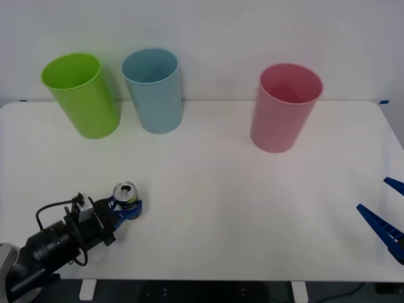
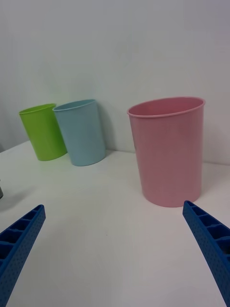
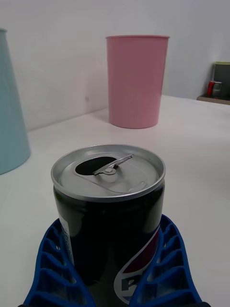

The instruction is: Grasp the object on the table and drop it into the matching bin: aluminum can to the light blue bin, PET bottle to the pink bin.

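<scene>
The aluminum can (image 1: 125, 191) stands upright on the white table (image 1: 227, 208) near its front left, silver top open, dark side with blue and red marks (image 3: 110, 211). My left gripper (image 1: 129, 207) is shut on the can, and its blue ribbed fingers (image 3: 50, 259) curve around the can's lower body. The light blue bin (image 1: 153, 91) stands at the back left and the pink bin (image 1: 285, 107) at the back right, both well beyond the can. My right gripper (image 1: 372, 193) hangs open at the table's right edge, facing the pink bin (image 2: 168, 151).
A lime green bin (image 1: 82, 95) stands left of the light blue bin (image 2: 81, 132), almost touching it. Bare tabletop stretches between the can and the bins. A wall rises close behind the bins. The left arm's black wrist and cable (image 1: 60, 233) lie over the front left corner.
</scene>
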Available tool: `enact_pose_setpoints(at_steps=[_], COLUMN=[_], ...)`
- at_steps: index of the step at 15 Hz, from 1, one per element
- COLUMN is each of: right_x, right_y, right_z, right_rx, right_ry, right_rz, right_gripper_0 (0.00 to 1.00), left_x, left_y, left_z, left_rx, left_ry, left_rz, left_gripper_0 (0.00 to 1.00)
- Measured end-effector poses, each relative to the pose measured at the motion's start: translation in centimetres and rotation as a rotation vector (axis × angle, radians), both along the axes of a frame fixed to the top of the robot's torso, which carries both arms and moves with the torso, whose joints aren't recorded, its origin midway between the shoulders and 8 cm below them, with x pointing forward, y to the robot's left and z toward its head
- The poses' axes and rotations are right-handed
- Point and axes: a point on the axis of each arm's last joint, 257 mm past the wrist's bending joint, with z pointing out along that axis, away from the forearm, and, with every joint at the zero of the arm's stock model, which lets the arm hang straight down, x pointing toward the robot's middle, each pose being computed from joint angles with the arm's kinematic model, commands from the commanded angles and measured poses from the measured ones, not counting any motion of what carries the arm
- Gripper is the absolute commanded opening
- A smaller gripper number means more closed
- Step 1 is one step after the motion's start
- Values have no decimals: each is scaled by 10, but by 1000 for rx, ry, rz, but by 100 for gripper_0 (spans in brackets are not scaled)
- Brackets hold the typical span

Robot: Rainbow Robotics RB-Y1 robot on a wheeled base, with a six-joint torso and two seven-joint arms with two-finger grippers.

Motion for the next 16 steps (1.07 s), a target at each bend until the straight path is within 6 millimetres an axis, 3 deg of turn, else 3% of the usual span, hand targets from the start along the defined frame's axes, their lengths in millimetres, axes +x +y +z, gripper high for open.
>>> enact_pose_setpoints(at_steps=[9,16], right_x=[0,0], right_y=[0,0], right_z=[0,0], right_rx=[0,0], right_ry=[0,0], right_rz=[0,0], right_gripper_0=[100,100], left_x=[18,31], left_y=[53,77], left_z=[48,116], left_rx=[-117,-258], left_ry=[-50,-61], left_rz=[125,155], left_gripper_0=[0,0])
